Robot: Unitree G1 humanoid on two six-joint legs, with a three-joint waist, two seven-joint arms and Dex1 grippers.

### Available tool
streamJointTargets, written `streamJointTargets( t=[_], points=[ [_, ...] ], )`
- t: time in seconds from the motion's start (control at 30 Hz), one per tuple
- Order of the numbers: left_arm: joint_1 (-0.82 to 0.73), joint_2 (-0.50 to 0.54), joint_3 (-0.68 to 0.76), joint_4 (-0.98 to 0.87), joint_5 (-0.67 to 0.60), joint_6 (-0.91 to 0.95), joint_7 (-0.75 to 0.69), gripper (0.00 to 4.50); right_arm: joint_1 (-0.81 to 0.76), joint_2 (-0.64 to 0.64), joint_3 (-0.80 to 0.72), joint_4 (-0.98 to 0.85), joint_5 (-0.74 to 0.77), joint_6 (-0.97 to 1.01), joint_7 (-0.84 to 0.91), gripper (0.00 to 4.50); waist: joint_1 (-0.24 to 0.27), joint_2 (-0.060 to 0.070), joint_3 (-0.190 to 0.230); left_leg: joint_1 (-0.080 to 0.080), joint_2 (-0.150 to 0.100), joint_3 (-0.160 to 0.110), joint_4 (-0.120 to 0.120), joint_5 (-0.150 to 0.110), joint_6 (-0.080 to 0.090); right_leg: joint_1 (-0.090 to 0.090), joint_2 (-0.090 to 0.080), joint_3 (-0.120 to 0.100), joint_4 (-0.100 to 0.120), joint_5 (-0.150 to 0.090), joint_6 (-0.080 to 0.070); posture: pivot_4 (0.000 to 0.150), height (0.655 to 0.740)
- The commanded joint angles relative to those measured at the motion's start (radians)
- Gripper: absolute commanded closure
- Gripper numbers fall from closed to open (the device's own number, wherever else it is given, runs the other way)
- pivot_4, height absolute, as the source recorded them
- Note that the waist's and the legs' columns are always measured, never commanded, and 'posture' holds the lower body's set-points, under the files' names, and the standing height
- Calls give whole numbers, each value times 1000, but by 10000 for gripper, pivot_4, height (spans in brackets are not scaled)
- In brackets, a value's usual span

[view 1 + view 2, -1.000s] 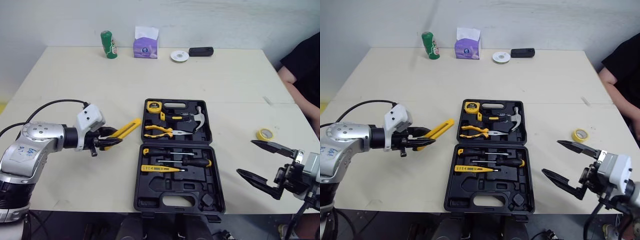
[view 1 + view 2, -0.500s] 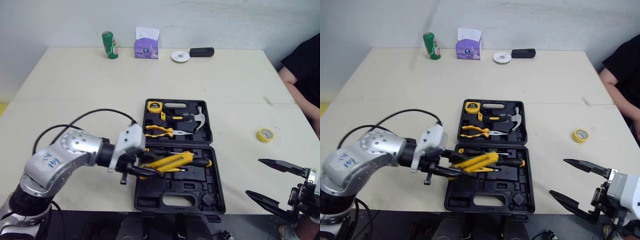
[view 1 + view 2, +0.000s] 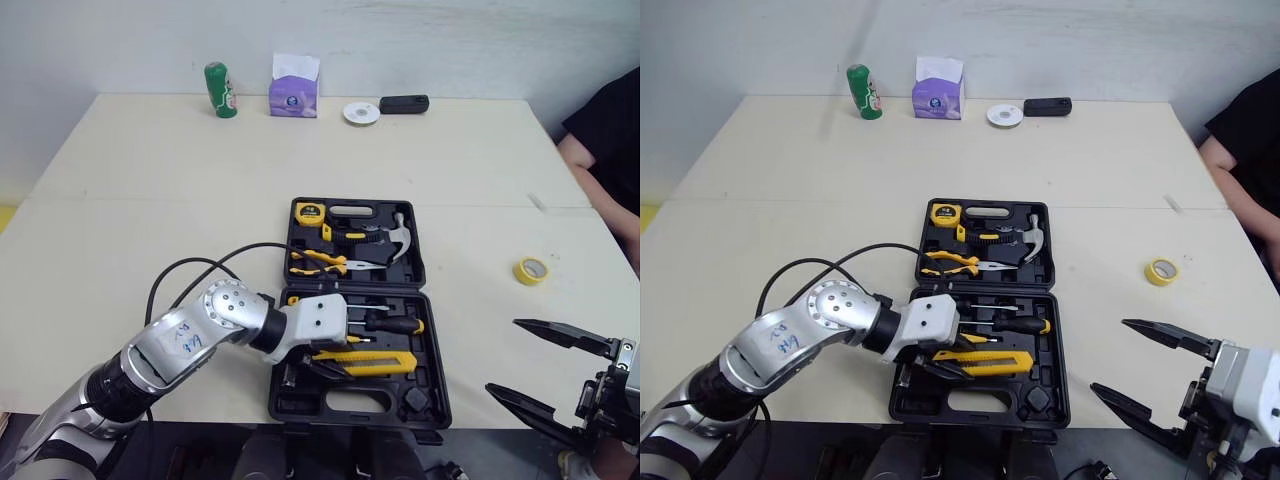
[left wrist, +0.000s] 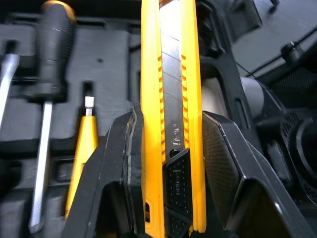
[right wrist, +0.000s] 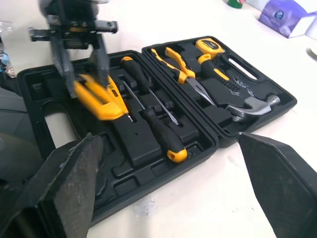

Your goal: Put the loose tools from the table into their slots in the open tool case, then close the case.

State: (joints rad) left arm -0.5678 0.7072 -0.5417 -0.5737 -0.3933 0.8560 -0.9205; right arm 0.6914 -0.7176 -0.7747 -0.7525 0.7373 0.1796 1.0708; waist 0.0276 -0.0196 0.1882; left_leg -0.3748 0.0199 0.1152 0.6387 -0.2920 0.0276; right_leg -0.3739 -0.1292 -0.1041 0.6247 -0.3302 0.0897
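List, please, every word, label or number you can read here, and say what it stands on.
None can be read for certain.
Sticker on the left arm: blue handwriting, illegible.
Green can: label blurred.
Purple tissue box: print too small.
Tape measure: label too small.
Utility knife: marks near its slider, blurred.

The tool case's (image 3: 400,385) near half is occupied by the left gripper (image 4: 168,124) and utility knife (image 3: 372,362); the table (image 3: 480,200) to its right is left open, save a tape roll (image 3: 529,269).
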Motion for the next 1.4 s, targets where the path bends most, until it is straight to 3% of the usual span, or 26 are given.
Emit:
streamJointTargets(
  t=[0.03,0.27,0.73,0.8,0.97,1.17,1.4],
  points=[
    [0,14,-17,-24,14,11,-18,32771,1,-4,-39,-30,10,2,-8,0,0,0,0,0,0,0,0,0,0,0,0,0,0,0,0,1500,7400],
    [13,26,-63,3,134,-68,2,32771,51,38,-54,-20,-18,-39,31,0,1,0,0,0,0,-1,0,0,0,0,0,-1,0,0,0,1500,7400],
    [50,46,-32,-17,147,-41,-14,32771,74,78,-23,73,-67,-135,116,0,-3,0,0,0,1,-1,1,0,1,0,0,0,0,0,0,1500,7400],
    [60,54,-24,-27,135,-45,-30,22605,63,75,-11,89,-72,-144,121,0,-3,0,0,0,1,-1,1,0,1,0,0,0,1,0,-1,1500,7400],
    [69,10,44,-27,103,-110,-28,2964,41,72,9,104,-71,-153,125,0,-1,1,0,0,1,-1,1,0,1,0,0,-1,1,-1,-1,1500,7400],
    [85,-35,173,0,-15,-122,-73,2964,34,75,27,131,-88,-172,139,0,1,1,0,-2,1,-3,5,-2,1,1,0,-2,1,0,-1,1500,7400],
    [113,-102,289,145,-111,-341,-209,2964,-40,65,51,229,-126,-225,141,0,-1,1,0,-2,1,-3,8,-2,2,1,0,-3,1,0,-1,1500,7400]
  ],
)
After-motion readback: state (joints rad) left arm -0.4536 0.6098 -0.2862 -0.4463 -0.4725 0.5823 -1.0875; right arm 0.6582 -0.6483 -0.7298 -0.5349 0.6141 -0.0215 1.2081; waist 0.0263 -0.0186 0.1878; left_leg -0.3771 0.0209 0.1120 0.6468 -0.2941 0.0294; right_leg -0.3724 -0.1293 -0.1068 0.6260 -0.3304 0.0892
